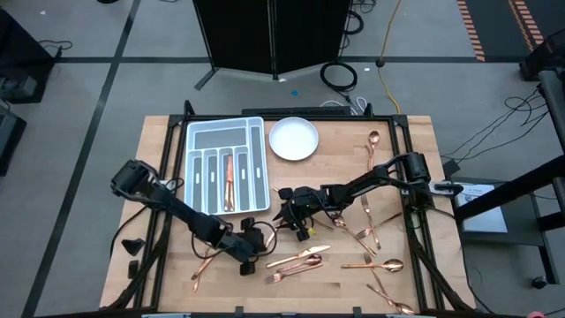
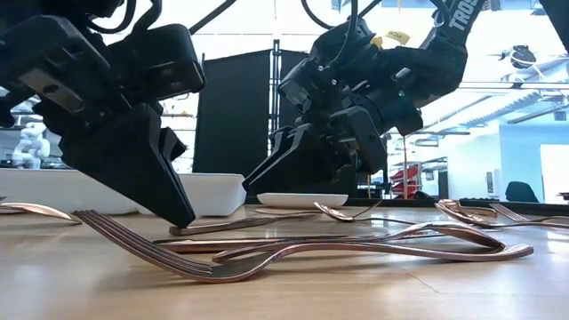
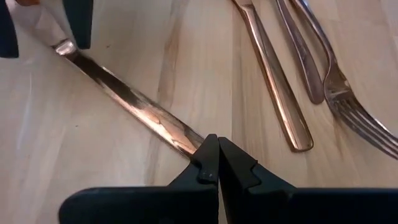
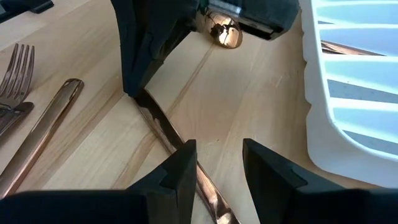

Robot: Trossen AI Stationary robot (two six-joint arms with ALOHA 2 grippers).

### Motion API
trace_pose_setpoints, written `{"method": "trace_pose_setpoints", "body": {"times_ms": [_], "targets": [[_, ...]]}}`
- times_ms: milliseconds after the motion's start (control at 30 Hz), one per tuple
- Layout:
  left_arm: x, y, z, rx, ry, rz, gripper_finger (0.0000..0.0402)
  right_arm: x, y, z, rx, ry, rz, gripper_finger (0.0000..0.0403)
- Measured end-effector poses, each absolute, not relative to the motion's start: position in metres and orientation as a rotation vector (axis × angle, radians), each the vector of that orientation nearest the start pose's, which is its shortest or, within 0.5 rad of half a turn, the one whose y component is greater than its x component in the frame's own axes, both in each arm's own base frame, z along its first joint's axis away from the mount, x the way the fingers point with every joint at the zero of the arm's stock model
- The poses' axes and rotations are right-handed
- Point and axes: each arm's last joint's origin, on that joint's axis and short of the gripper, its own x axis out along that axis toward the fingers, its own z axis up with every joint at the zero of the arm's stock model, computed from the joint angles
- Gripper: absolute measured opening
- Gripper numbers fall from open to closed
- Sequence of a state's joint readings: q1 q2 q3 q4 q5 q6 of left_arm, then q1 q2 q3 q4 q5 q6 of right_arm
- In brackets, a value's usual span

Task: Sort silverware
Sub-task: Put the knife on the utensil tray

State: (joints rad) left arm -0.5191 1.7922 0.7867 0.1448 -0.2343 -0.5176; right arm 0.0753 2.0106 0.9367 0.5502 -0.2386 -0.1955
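Down at the lower middle of the high view, the left gripper [image 1: 250,258] is clenched on one end of a copper knife [image 3: 134,109] lying flat on the wooden table [image 1: 163,146]; in the left wrist view its fingers [image 3: 208,163] meet tight over the handle. Just right of it, the right gripper [image 1: 294,223] stands over the other end of the same knife with its fingers [image 4: 180,171] spread apart, neither touching the knife, nothing grasped. Right of both grippers, near the lower centre of the high view, a fork [image 1: 284,276] and other pieces lie side by side, while more forks and spoons [image 1: 373,141] are scattered across the right half of the table. In the low view a fork [image 2: 169,244] lies closest, tines curving upward. At upper left of the table sits the grey compartmented tray [image 1: 256,168], with copper pieces [image 1: 229,181] in a narrow middle slot. Beside the tray, to its right, rests the white plate [image 1: 293,139].
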Motion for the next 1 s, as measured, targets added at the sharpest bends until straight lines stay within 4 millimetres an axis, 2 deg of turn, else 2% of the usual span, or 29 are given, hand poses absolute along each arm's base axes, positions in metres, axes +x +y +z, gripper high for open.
{"method": "trace_pose_setpoints", "body": {"times_ms": [433, 1000], "targets": [[0.281, -0.158, 0.110, -0.192, 0.884, -0.076, 0.0000, 0.384, 0.037, 0.110, -0.151, 0.466, 0.361, 0.0123], [0.269, -0.169, 0.107, -0.206, 0.938, -0.090, 0.0000, 0.385, 0.049, 0.114, -0.181, 0.417, 0.443, 0.0123]]}}
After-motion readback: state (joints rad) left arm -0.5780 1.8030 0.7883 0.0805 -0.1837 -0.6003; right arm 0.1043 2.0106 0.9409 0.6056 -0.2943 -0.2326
